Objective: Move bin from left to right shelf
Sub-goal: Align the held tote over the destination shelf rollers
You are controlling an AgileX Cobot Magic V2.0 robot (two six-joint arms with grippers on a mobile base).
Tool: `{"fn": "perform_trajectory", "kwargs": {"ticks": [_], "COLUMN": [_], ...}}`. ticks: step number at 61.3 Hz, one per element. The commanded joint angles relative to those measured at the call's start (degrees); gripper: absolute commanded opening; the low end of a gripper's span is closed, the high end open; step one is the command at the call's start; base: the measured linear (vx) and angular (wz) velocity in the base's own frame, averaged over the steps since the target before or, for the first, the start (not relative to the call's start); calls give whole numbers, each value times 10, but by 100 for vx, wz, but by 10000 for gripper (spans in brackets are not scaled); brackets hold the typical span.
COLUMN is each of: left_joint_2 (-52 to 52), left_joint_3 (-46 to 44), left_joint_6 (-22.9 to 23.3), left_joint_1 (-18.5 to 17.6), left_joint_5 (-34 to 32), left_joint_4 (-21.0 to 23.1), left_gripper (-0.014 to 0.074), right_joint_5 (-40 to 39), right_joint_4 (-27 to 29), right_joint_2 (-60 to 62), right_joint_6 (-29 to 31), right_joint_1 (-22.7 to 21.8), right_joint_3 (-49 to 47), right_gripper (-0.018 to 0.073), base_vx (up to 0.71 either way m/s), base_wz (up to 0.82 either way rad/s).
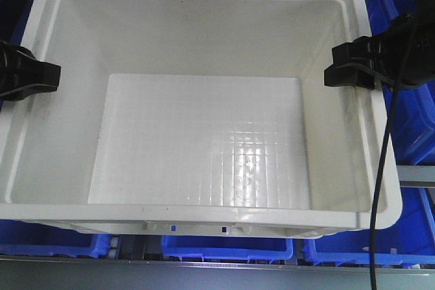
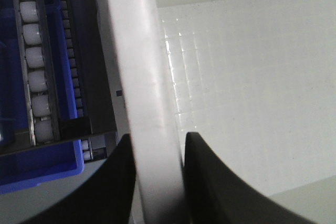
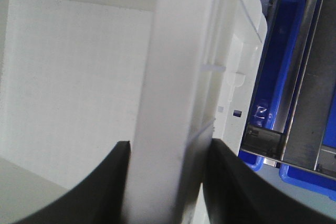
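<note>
the white bin [image 1: 204, 134] sits between the pincers, left gripper [image 2: 157, 177] and right gripper [image 3: 167, 182] each clamped on an opposite rim.

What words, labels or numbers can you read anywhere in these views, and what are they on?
None can be read. No print shows on the white bin, inside or on its rim, nor on the blue bins below it.

The place looks like a warehouse or stockroom. Rows of blue plastic storage bins [image 1: 228, 248] sit on grey metal shelf rails [image 1: 204, 273] along the lower edge of the front view. A flow-rack track of white rollers [image 2: 35, 56] runs down the upper left of the left wrist view.
</note>
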State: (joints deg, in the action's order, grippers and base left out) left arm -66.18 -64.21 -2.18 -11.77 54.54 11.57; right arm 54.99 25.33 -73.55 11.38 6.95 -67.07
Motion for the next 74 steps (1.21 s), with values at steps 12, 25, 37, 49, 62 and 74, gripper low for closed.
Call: {"fn": "perform_trajectory", "kwargs": {"ticks": [12,25,37,49,62,74], "left_joint_2": [19,19,19,19,19,19], "left_joint_3": [-20,-20,-20,-20,-20,-20], "left_joint_6": [-11,-11,-11,-11,-11,-11], "left_joint_1": [2,2,2,2,2,2], "left_joint_5": [-48,-48,-48,-48,-48,-48], "left_joint_4": [-5,-5,-5,-5,-5,-5], "left_gripper": [-8,-8,-8,-8,-8,-8], "right_joint_5": [-45,-45,-45,-45,-45,-46], "right_joint_4": [5,5,5,5,5,5], "right_joint_2": [24,24,24,24,24,24], "right_joint_6": [32,32,32,32,32,32], "right_joint_1": [-4,-4,-4,-4,-4,-4], "right_joint_3": [-22,-22,-22,-22,-22,-22], "right_gripper": [-4,-4,-4,-4,-4,-4], "base_vx": [13,12,10,9,7,6], "base_wz": [-11,-10,-7,-5,0,6]}}
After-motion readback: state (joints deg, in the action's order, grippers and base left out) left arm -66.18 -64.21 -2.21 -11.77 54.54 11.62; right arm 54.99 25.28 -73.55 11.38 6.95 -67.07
